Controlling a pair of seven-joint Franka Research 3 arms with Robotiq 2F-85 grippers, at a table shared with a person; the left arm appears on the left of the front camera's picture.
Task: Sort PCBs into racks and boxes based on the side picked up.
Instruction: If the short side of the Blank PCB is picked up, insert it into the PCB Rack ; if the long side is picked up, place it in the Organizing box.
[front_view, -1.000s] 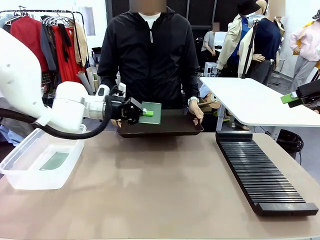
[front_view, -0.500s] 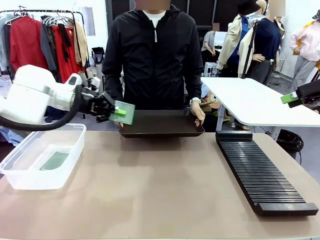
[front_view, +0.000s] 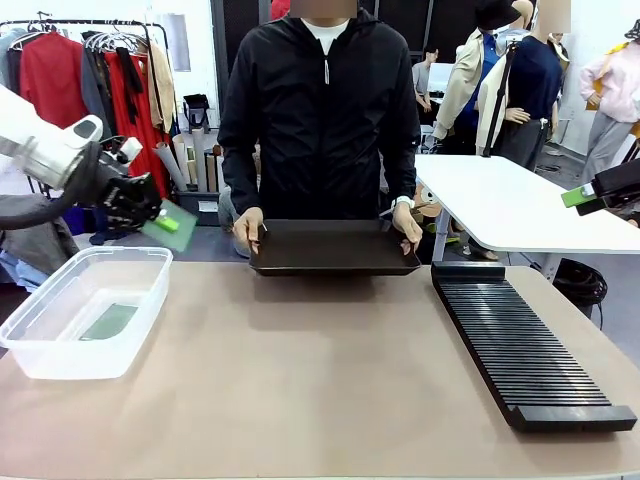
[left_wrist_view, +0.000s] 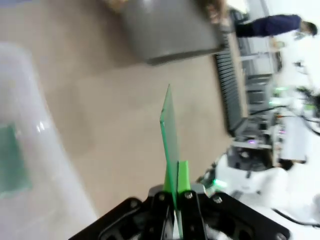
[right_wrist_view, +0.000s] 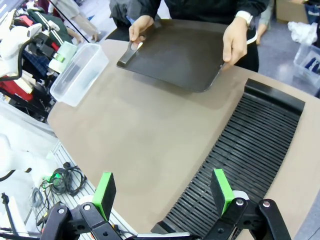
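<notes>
Across the front view, the left gripper (front_view: 160, 222) hangs above the far left of the surface (front_view: 300, 390), its jaws clamped on one edge of a green circuit board (front_view: 170, 226) so the rest of the board sticks out free. It sits just above the far rim of the clear tub (front_view: 85, 310), a sensible spot if this board is meant for the tub. One green board (front_view: 108, 321) already lies flat on the tub's floor. The person holds a dark tray (front_view: 333, 247) by both ends, one hand (front_view: 247, 229) on each side, level at the far edge, likely as the place boards are offered from. The long black slotted rack (front_view: 525, 345) lies along the right side with no board visible in it. The right gripper (front_view: 590, 193) waits high at the right edge.

From the left wrist view, the board (left_wrist_view: 169, 135) stands edge-on between the closed green pads (left_wrist_view: 183, 176), so the pinch is on its faces near one end. The tub (left_wrist_view: 30, 150) is blurred at the left, with the board in it (left_wrist_view: 10, 160).

From the right wrist view, the right gripper (right_wrist_view: 162, 192) has its jaws spread wide and holding nothing, poised over the rack (right_wrist_view: 245, 155), well placed to serve that side. The tray (right_wrist_view: 175, 52) and tub (right_wrist_view: 77, 74) lie farther off.
</notes>
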